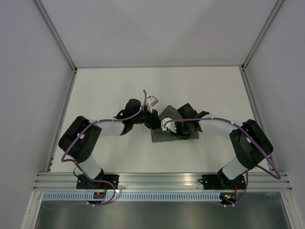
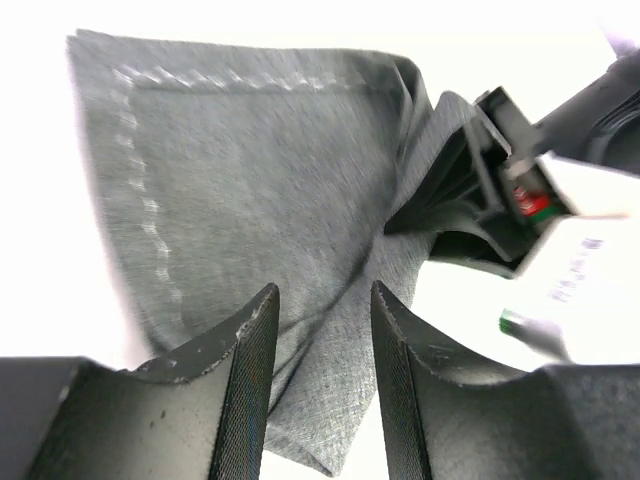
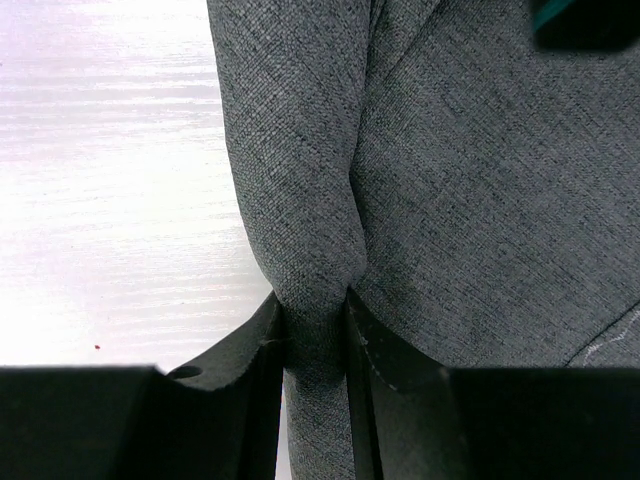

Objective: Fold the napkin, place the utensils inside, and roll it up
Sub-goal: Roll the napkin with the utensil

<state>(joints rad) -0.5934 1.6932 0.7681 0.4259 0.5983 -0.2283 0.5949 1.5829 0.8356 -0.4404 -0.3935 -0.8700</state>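
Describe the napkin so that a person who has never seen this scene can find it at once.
On the white table, look at the middle, where the two black arms meet. The napkin is the partly folded dark grey cloth there, one fold pinched in the right gripper. It is the only cloth, with a pale stitched line near its edge.

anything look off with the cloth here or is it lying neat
Not neat: the napkin is partly folded between the two arms, though lying mostly flat. One thick fold is pinched in the right hand, and deep creases run beside the open left hand.
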